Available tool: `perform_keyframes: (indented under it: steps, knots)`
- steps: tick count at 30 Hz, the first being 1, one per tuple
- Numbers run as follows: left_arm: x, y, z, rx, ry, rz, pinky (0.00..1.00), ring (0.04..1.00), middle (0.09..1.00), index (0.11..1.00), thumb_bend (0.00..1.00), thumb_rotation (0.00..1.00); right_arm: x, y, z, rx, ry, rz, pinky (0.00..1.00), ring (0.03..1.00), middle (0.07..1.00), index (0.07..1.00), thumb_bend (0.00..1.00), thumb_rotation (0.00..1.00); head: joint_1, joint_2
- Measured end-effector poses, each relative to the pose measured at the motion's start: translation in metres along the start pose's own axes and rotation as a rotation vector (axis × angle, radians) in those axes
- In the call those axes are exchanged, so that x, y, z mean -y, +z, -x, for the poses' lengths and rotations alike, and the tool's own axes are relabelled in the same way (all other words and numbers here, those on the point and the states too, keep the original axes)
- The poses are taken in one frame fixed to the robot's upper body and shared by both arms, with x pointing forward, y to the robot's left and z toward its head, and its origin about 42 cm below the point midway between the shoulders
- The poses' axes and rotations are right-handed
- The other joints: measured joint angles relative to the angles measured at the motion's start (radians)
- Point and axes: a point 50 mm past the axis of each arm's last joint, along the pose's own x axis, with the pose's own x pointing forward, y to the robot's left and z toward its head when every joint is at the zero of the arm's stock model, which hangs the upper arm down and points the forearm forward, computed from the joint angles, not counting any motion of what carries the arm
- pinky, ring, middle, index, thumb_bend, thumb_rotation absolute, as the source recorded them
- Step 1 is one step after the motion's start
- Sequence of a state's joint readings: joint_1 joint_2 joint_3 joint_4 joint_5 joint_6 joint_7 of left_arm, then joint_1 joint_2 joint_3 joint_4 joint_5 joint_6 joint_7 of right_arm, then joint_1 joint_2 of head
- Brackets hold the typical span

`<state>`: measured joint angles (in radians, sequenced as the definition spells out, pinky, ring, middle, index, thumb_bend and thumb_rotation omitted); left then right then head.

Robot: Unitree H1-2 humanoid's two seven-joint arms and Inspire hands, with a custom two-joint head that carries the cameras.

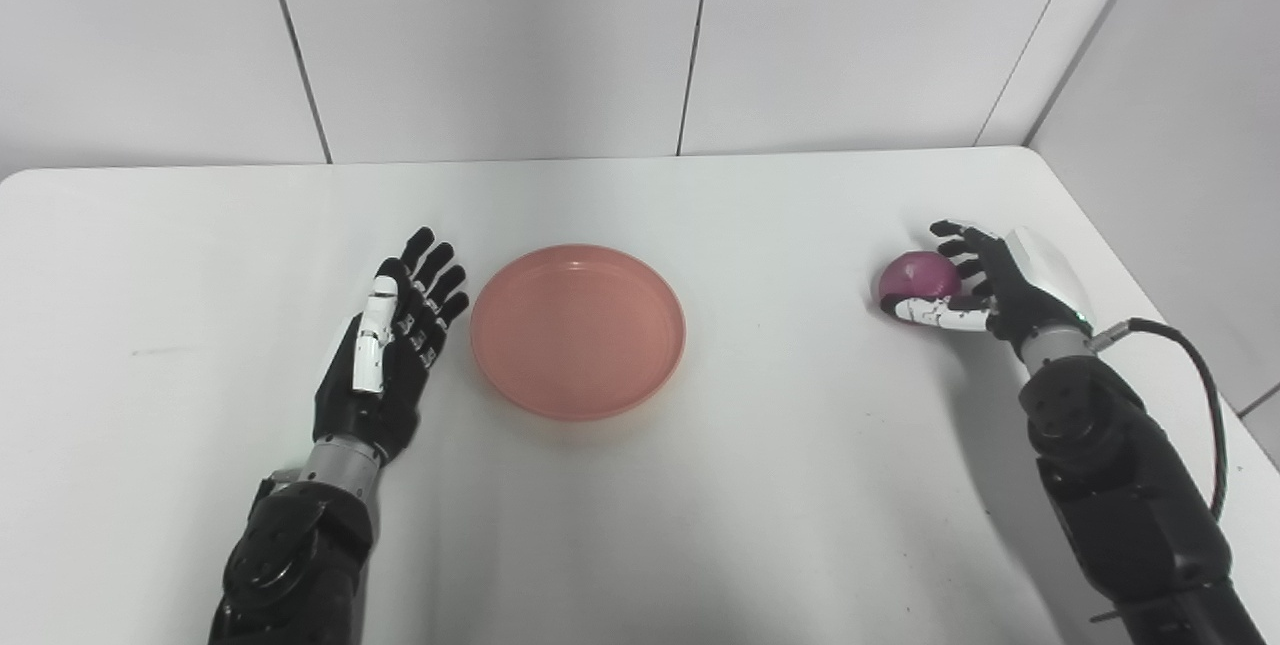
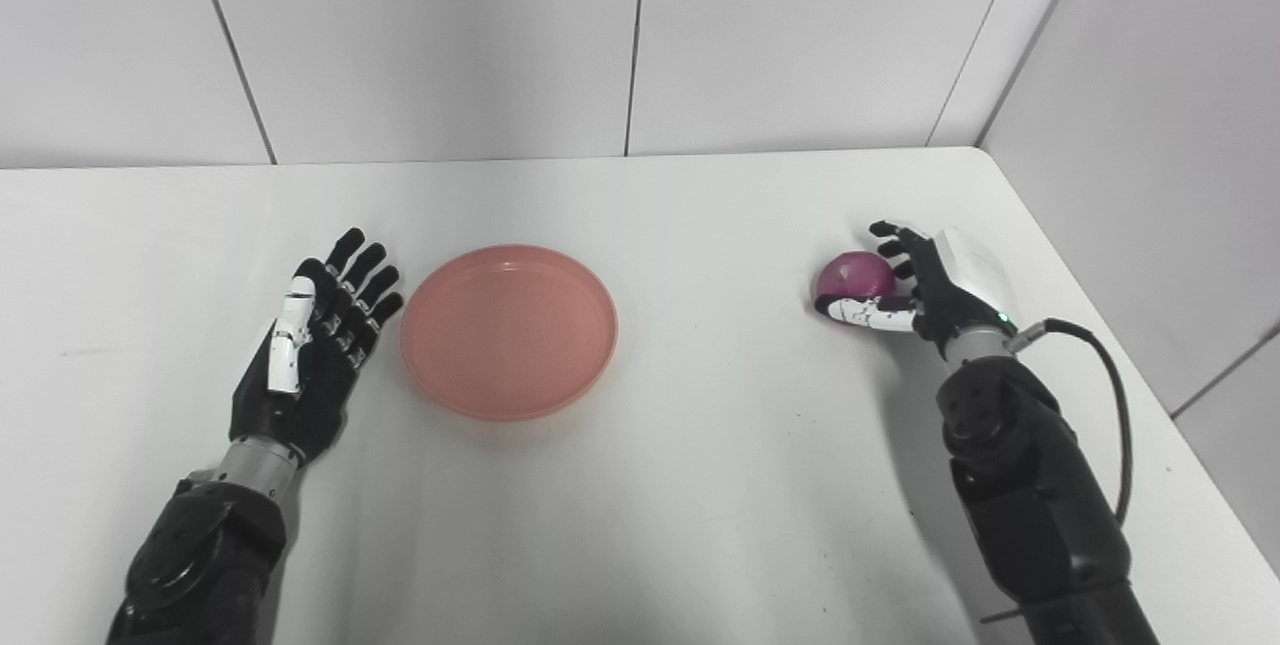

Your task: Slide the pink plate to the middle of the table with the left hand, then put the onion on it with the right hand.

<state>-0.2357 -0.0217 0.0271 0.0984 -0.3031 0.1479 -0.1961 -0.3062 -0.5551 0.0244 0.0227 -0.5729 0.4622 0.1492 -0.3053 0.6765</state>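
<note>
The plate (image 1: 578, 330) sits mid-desk, the left hand (image 1: 385, 355) open just beside it. At the right, the right hand (image 1: 985, 290) cups the onion (image 1: 918, 277). Close firmly round it, lift clear, then carry it left over the plate.

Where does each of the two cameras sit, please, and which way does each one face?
Left eye view: on the robot's head, looking down and forward over the white table toward the wall; both arms enter from the bottom edge.
Right eye view: beside it, slightly to the right, facing the same way; the scene sits further left in the picture, with more of the right wall.
Shared: the pink plate, the left hand open beside it, and the right hand curled around the onion.
</note>
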Motion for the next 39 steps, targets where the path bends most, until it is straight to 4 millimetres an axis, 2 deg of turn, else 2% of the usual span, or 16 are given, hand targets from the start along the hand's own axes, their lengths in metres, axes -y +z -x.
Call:
perform_keyframes:
  steps: [13,21,25,30,34,35,36,39]
  knots:
    - [-0.0013,0.0009,0.0005,-0.009,0.0,-0.003,0.97,0.97,0.978,0.956,0.47,1.0,0.0016,0.0028,-0.0007,0.008,0.048,0.058,0.63,0.694,0.732,0.742,1.0,0.38,0.0,0.0]
    - [-0.0012,0.0011,0.0005,-0.008,0.0,-0.002,0.96,0.967,0.974,0.954,0.47,1.0,0.006,0.0071,-0.003,-0.005,0.064,0.099,0.57,0.642,0.694,0.702,0.99,0.35,-0.002,0.003]
    - [-0.0013,0.0012,0.0005,-0.008,0.0,-0.002,0.96,0.966,0.974,0.954,0.47,1.0,0.006,0.0077,-0.0028,-0.003,0.062,0.098,0.53,0.588,0.633,0.625,0.91,0.24,-0.002,0.005]
    - [-0.0013,0.0013,0.0005,-0.008,0.0,-0.003,0.96,0.967,0.975,0.955,0.47,1.0,0.0035,0.0079,-0.0016,0.005,0.045,0.091,0.52,0.574,0.614,0.585,0.84,0.18,-0.002,0.003]
    - [-0.0015,0.0013,0.0006,-0.008,0.001,-0.002,0.96,0.967,0.976,0.955,0.47,1.0,0.0018,0.0072,-0.0005,0.02,0.041,0.066,0.5,0.556,0.594,0.564,0.78,0.09,-0.003,0.002]
    - [-0.0016,0.0013,0.0006,-0.008,0.001,-0.002,0.96,0.967,0.976,0.955,0.47,1.0,0.0013,0.0072,-0.0002,0.027,0.042,0.058,0.5,0.554,0.591,0.519,0.62,0.12,-0.003,0.002]
    - [-0.0016,0.0013,0.0006,-0.008,0.001,-0.002,0.96,0.967,0.976,0.955,0.47,1.0,0.0006,0.0075,0.0003,0.036,0.041,0.057,0.5,0.554,0.59,0.504,0.57,0.13,-0.003,0.002]
    - [-0.0016,0.0013,0.0006,-0.008,0.001,-0.002,0.96,0.968,0.976,0.956,0.47,1.0,-0.0014,0.0064,0.0019,0.052,0.038,0.043,0.48,0.544,0.583,0.49,0.52,0.13,-0.003,0.003]
